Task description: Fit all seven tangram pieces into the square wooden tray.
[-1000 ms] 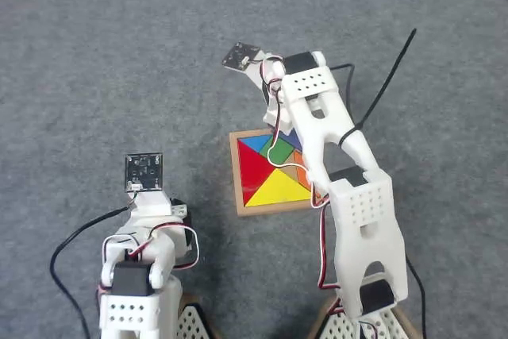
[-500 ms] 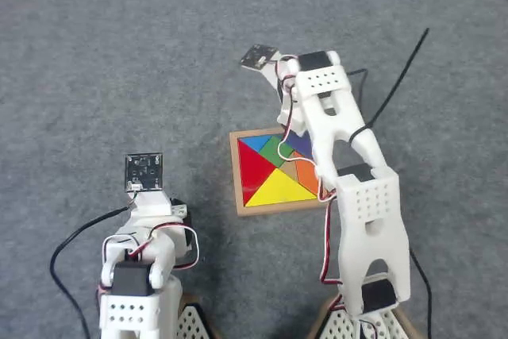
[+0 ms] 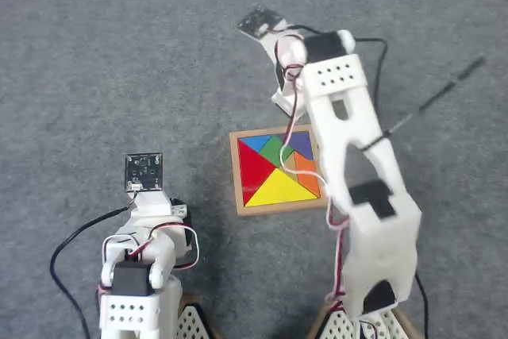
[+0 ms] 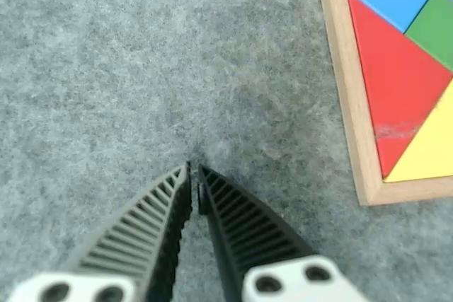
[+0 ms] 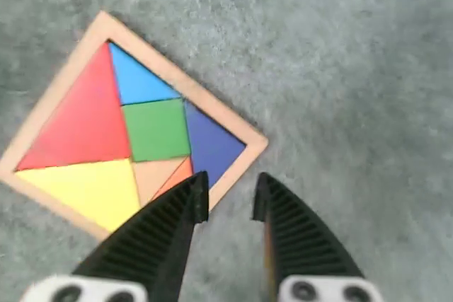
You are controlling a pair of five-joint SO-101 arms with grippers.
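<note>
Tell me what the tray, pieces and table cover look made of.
Tray: pale unpainted wood, matte, with faint grain on its rim. Pieces: likely painted wood, possibly plastic; flat solid colours, one scuffed. Table cover: grey felt or carpet, with a fuzzy, mottled nap.

We see two arms of white printed plastic, the left arm (image 3: 139, 275) and the right arm (image 3: 353, 172), with black servo blocks set into their shells and plates dotted with grids of small holes. Thin red, white and black wires loop along the joints, and a thicker black cable (image 3: 53, 260) trails from the left arm. Both the left gripper (image 4: 195, 171) and the right gripper (image 5: 231, 190) have black ribbed fingers in white bases with dark screw holes.
</note>
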